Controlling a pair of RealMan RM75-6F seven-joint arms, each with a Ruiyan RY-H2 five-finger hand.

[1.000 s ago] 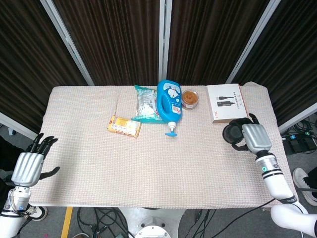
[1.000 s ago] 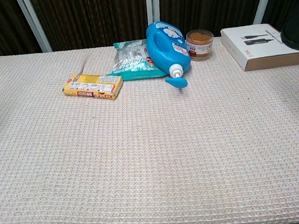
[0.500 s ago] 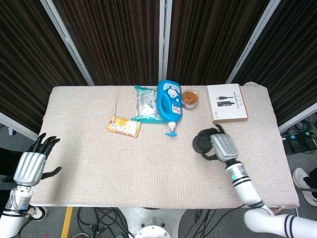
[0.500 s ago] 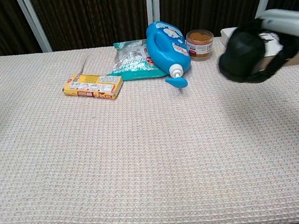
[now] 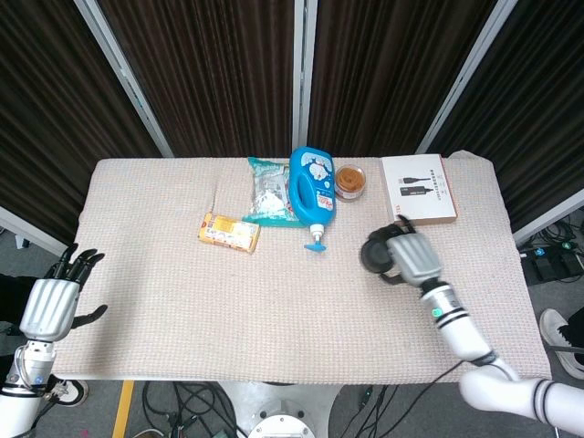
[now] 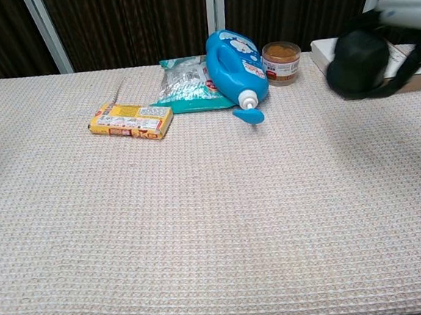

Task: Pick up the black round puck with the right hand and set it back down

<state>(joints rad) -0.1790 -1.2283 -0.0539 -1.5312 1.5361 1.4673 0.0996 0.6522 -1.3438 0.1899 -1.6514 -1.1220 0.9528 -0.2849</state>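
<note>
My right hand [image 5: 409, 257] grips the black round puck [image 5: 375, 253] above the table, right of the middle. In the chest view the puck [image 6: 357, 63] hangs clear of the cloth in front of the white box, with the right hand [image 6: 403, 19] wrapped over its top and far side. My left hand [image 5: 53, 306] hovers off the table's front left corner with its fingers spread and nothing in it. It does not show in the chest view.
Along the back of the table [image 5: 274, 301] lie a yellow packet [image 5: 229, 232], a teal bag [image 5: 267, 190], a blue bottle [image 5: 311, 187] on its side, a small brown-filled jar [image 5: 349, 181] and a white box [image 5: 418, 189].
The right hand carried the puck from the table's right edge toward the middle, then shifted slightly back and right. The left hand has barely moved.
</note>
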